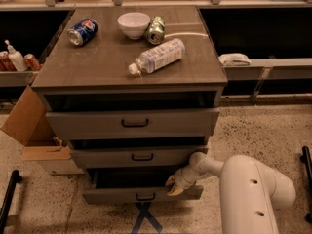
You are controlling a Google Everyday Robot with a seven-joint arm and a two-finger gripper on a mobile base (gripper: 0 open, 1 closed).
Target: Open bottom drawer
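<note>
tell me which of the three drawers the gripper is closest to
The bottom drawer, the slimmest front and lowest of the three. The gripper is at its upper right edge, below the middle drawer and the top drawer.

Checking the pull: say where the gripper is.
In the camera view the gripper is low, right of centre, at the top front edge of the bottom drawer, right of its black bar handle.

the arm (253, 194) is a bulky, rounded white shell with two small dark holes; it narrows to a slim white wrist (201, 165). the gripper (171, 185), tan at its tip, sits at the front edge of the bottom drawer (112, 195).
</note>
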